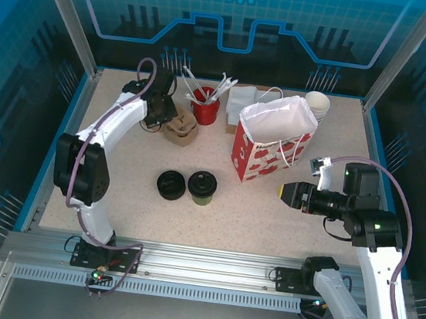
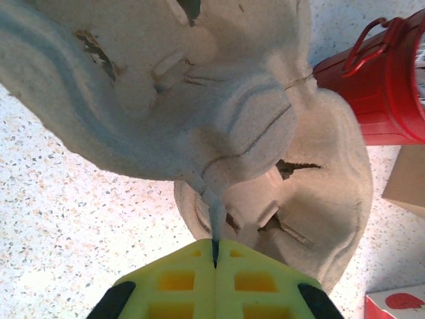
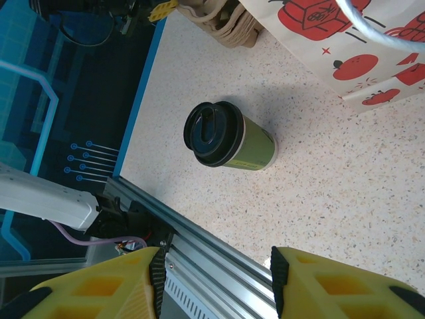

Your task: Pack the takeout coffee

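Note:
The takeout coffee [image 1: 202, 187], a small olive-green cup with a black lid, stands upright on the table left of centre. In the right wrist view the takeout coffee [image 3: 232, 136] is ahead of my right gripper [image 3: 216, 266], well apart from it. My right gripper [image 1: 283, 192] is open with nothing between its fingers and points left towards the cup. My left gripper [image 1: 156, 114] is at the back left. There my left gripper [image 2: 216, 249] is shut on the thin rim of a grey-brown pulp cup carrier [image 2: 199, 100], one half of which tilts up above the other [image 2: 319, 206].
A white paper bag with red prints [image 1: 274, 136] stands open at the centre back. A low stack of black lids [image 1: 170, 184] sits just left of the cup. A red bucket of utensils [image 1: 205, 106], white cups [image 1: 318, 104] and the metal front rail [image 3: 199, 246] border the area.

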Available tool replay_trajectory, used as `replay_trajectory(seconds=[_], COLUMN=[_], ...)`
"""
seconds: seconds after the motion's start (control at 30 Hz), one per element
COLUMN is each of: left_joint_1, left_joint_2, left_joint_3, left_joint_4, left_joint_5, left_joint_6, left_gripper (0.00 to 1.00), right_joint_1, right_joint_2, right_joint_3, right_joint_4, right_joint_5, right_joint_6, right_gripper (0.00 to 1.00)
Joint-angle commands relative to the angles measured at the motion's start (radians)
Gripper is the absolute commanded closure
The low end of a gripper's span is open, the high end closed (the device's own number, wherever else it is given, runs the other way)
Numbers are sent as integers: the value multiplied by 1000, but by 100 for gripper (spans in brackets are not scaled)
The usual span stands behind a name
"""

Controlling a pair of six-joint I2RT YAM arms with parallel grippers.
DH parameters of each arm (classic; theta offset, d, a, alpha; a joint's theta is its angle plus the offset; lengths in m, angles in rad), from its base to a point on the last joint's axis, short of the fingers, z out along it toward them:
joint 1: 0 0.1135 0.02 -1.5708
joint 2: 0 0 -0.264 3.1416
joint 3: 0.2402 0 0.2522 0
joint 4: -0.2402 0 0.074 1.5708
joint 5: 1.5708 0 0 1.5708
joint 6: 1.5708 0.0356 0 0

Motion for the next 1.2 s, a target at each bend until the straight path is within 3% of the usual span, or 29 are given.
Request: replay_trajectory(seconds=[0.0, 0.4, 0.67, 0.97, 1.17], left_joint_1=[10, 10, -46, -262, -321], left_joint_2=[-65, -366, -603, -717, -733], left_joint_3=[-28, -59, -75, -98, -140], left_joint_4=[11, -72, -93, -32, 55], left_joint_5=[23, 17, 148, 310, 417], left_joint_6=[8, 74, 215, 353, 369], left_gripper=[100, 100, 100, 100, 100], right_joint_1=[-19, -19, -8, 203, 296], right_joint_2=[2, 34, 165, 395, 485], right_joint_3=[31, 128, 278, 510, 617], right_joint_4=[28, 108, 229, 234, 187], right_joint_5=[-27, -100, -222, -157, -144], right_joint_6=[12, 28, 61, 25, -24], right_gripper=[52, 52, 50, 50, 51])
